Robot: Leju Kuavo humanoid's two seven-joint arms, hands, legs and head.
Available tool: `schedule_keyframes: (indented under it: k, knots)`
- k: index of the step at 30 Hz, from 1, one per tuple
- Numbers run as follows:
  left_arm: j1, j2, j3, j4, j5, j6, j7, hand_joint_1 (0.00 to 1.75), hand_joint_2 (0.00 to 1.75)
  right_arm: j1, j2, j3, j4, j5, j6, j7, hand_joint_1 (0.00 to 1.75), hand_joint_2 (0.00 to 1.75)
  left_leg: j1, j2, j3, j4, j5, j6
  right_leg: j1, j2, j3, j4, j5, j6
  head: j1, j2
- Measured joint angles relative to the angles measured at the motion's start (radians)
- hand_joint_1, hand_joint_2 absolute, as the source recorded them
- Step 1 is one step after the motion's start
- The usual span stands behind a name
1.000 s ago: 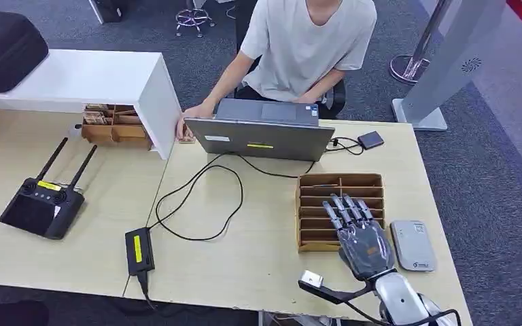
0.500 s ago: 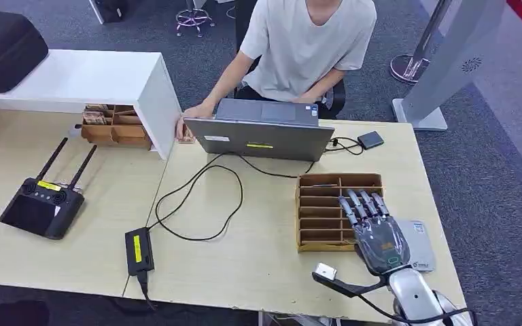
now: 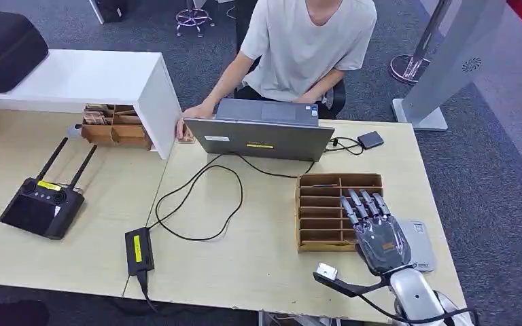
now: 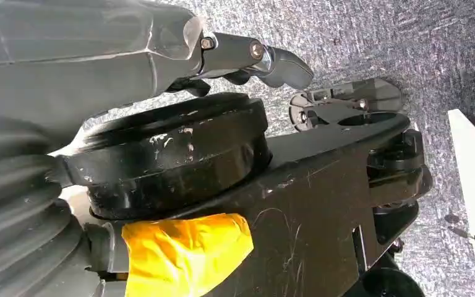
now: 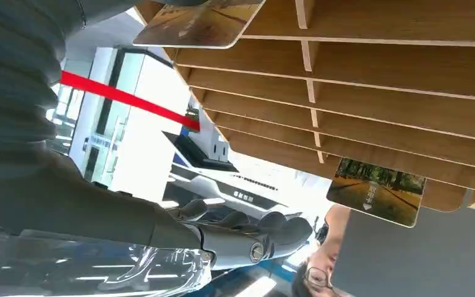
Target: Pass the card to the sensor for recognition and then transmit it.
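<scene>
With the right hand (image 3: 380,238) hovering over the right side of the wooden card rack (image 3: 319,210), its fingers (image 3: 361,204) lie straight and close together, pointing toward the laptop (image 3: 262,136), palm down. Can't see anything held from the head view. Right wrist view: thumb (image 5: 247,241) sticks out beside the fingers, nothing between them, so hand reads as flat and empty.

Cards: one card w/ a tree-path print (image 5: 376,192) stands in a slot at the rack's far end, past the fingertips as the wrist cam sees it. A second, tan card (image 5: 198,25) sits in a slot nearer the wrist. Can't tell from the head view which slots.

Sensor (image 3: 418,248), a small grey pad, lies just beside the palm on the outer side, partly under the hand's edge; touching or not, can't tell.

Left hand (image 4: 247,59): seen in the left wrist view over grey carpet, thumb out, other fingers mostly hidden; open or closed, can't tell.

Beyond the fingertips: a person (image 3: 306,41) in a pale tee sits at the laptop. Far off to the thumb side: black power brick (image 3: 138,250), remote w/ two antennas (image 3: 42,204).
</scene>
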Motion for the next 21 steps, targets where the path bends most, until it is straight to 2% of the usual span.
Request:
schedule_keyframes:
  k: [6, 15, 21]
  knots:
    - [0.001, 0.0, 0.0, 0.0, 0.0, 0.0, 0.0, 0.0, 1.75, 0.0, 0.0, 0.0, 0.0, 0.0, 0.009, 0.0, 0.0, 1.75, 0.0, 0.0, 0.0, 0.0, 0.0, 0.0, 0.0, 0.0, 0.0, 0.0, 0.0, 0.0, 0.0, 0.0]
    - [0.001, 0.0, 0.0, 0.0, 0.005, 0.002, 0.0, 0.0, 1.75, 0.005, -0.013, 0.003, -0.003, -0.023, 0.064, -0.013, 0.0, 1.75, 0.0, 0.0, 0.0, 0.0, 0.0, 0.0, 0.0, 0.0, 0.0, 0.0, 0.0, 0.0, 0.0, 0.0]
    - [0.001, 0.0, 0.0, 0.0, 0.009, 0.002, -0.001, 0.0, 1.75, 0.006, -0.02, 0.008, -0.002, -0.035, 0.068, -0.017, 0.0, 1.75, 0.0, 0.0, 0.0, 0.0, 0.0, 0.0, 0.0, 0.0, 0.0, 0.0, 0.0, 0.0, 0.0, 0.0]
